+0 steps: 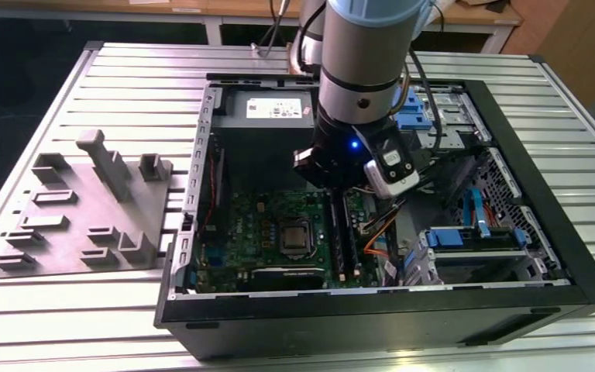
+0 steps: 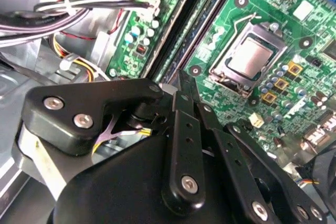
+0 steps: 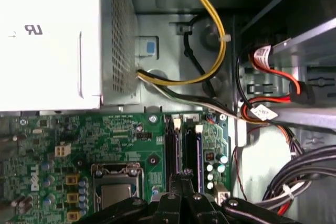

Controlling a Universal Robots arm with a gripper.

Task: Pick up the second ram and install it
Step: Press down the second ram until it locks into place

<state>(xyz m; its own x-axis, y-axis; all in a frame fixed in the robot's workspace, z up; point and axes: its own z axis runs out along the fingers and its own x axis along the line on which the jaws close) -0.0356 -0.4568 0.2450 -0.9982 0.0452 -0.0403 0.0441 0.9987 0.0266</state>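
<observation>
Jaws (image 3: 184, 179) closed over memory slots (image 3: 181, 145), power supply (image 1: 264, 108) label illegible

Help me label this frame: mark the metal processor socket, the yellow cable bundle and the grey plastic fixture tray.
Metal processor socket (image 2: 251, 59), second wrist view, on its shiny centre plate.
Yellow cable bundle (image 3: 218, 30), first wrist view, on the curved stretch.
Grey plastic fixture tray (image 1: 65, 225), exterior view, on its flat base.
</observation>
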